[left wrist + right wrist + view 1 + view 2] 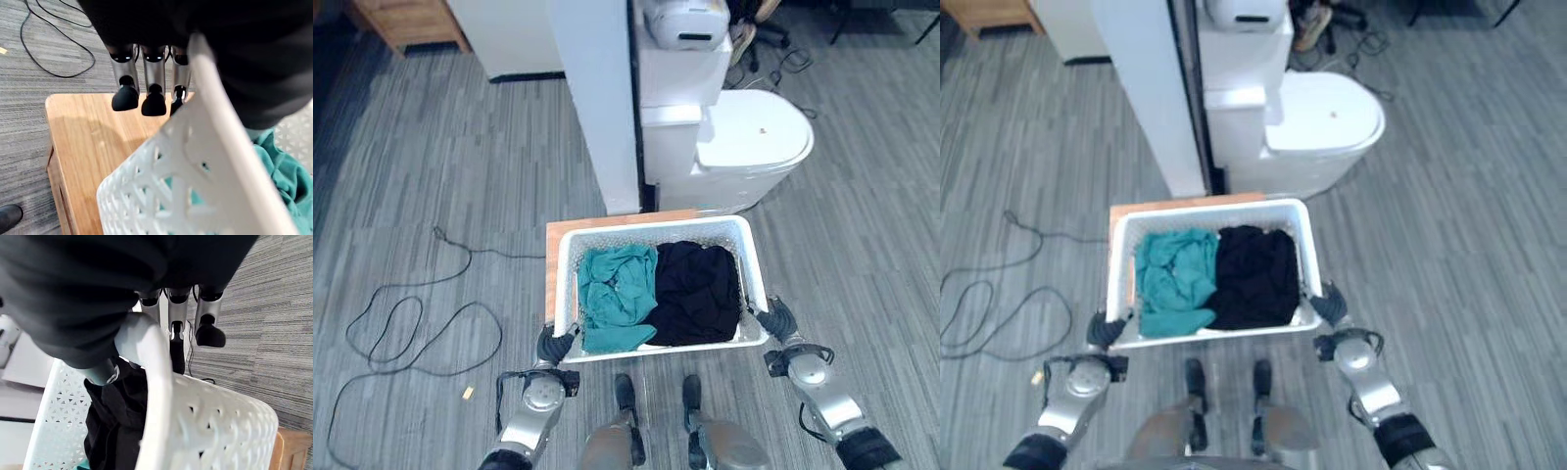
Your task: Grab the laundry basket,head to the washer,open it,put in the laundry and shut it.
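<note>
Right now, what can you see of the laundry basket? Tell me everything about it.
The laundry basket is a white rectangular tub, plastic by its look, with lattice-perforated walls and a smooth rolled rim. It is upright, held up over a low wooden stand on the grey floor, in front of a white toilet. Inside lie teal cloth on the robot's left and black cloth on its right. The left hand and right hand grip the rim at the near corners.

Both arms low and forward, left hand (554, 344) and right hand (776, 320) curled shut on something.
</note>
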